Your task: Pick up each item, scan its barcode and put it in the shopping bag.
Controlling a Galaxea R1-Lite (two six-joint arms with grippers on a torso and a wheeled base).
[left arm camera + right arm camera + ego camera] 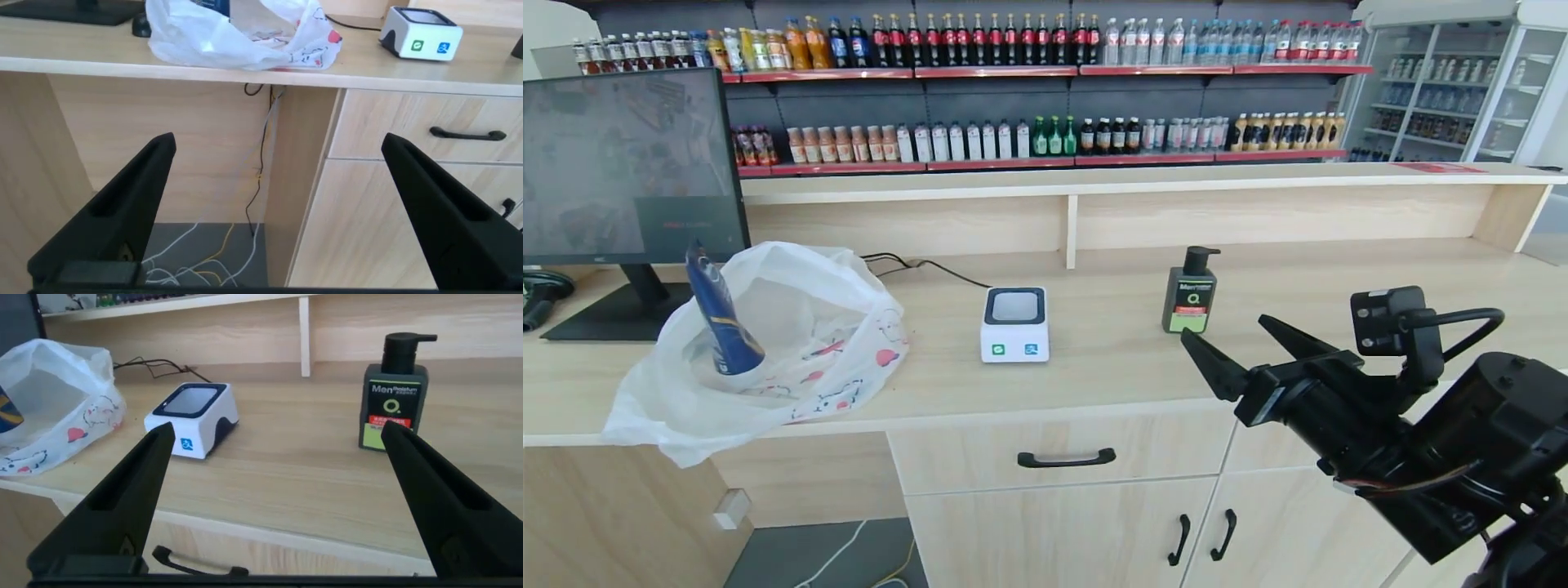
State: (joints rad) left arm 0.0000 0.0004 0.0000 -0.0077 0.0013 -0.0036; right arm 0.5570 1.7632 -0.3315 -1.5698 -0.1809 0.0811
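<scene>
I see the pump bottle (1190, 291) upright on the counter (1111, 367), right of the scanner (1014, 323). A blue tube (719, 314) stands in the bag (768, 343). My right gripper (1223, 328) hovers near the bottle, jaws wide. The left gripper (278, 140) is wide too, below counter level.

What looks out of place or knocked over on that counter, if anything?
Nothing is spilled or broken. The blue tube leans inside the shopping bag, and the bag's front sags over the counter edge. The pump bottle and scanner stand upright.
</scene>
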